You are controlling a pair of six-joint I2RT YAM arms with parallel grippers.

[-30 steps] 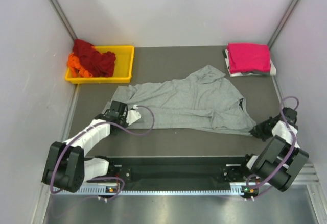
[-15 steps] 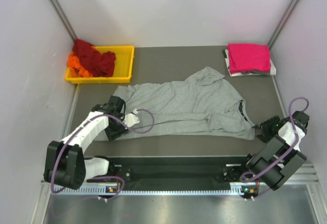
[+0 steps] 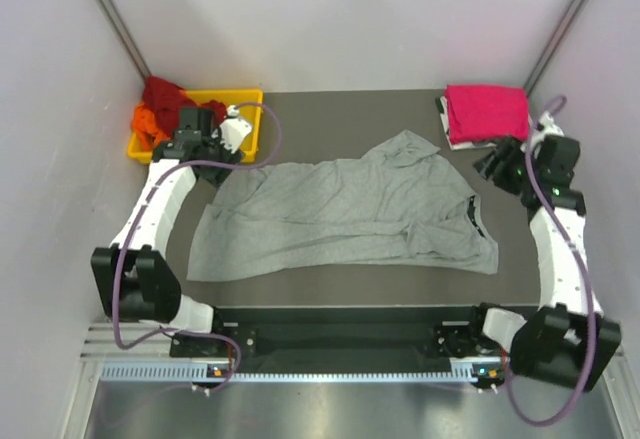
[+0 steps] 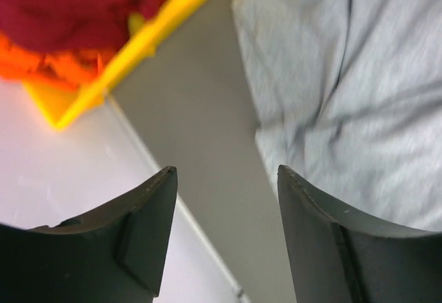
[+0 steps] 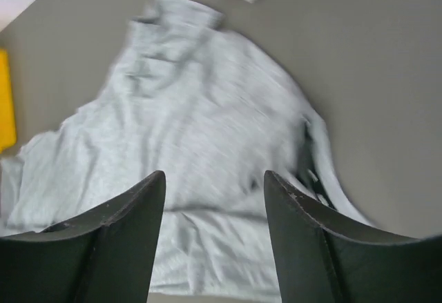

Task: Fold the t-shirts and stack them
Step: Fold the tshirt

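Observation:
A light heather-grey t-shirt with a dark collar lies spread across the middle of the table, wrinkled, and shows in both wrist views. A folded magenta-pink t-shirt rests at the back right. Dark red and orange t-shirts are bunched in the yellow tray. My left gripper hovers open by the shirt's far left corner, next to the tray. Off the far right edge of the shirt, my right gripper is open too. Both hold nothing.
A white and black cloth pokes out under the pink shirt. Pale walls close in the table on the left, right and back. The tray's rim is just beyond my left fingers. Purple cables loop off both wrists.
Both grippers opened, let go of the grey shirt's near edge and swung up to its far side. The shirt now lies flatter, its near left corner drawn out.

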